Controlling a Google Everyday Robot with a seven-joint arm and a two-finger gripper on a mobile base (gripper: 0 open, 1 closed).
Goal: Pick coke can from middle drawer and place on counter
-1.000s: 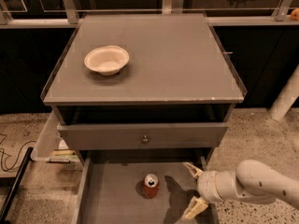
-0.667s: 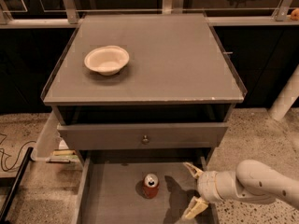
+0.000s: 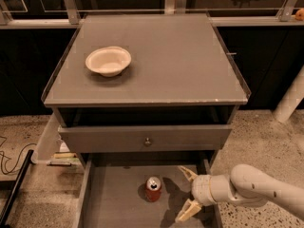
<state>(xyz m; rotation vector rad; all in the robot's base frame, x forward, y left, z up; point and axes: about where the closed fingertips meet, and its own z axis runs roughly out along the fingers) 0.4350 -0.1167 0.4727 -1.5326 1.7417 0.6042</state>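
The coke can (image 3: 153,189) stands upright on the floor of the open middle drawer (image 3: 118,203), near its centre. My gripper (image 3: 186,195) is inside the drawer to the right of the can, a short gap away from it. Its two tan fingers (image 3: 186,212) are spread open, one toward the back and one toward the front, and hold nothing. The white arm reaches in from the lower right. The counter (image 3: 180,61) is the flat grey cabinet top above.
A shallow white bowl (image 3: 108,60) sits on the counter's left side. The drawer front with a round knob (image 3: 147,140) stands partly pulled out above the middle drawer. A clear plastic bin stands on the floor at the left (image 3: 59,158), beside a black cable (image 3: 9,160).
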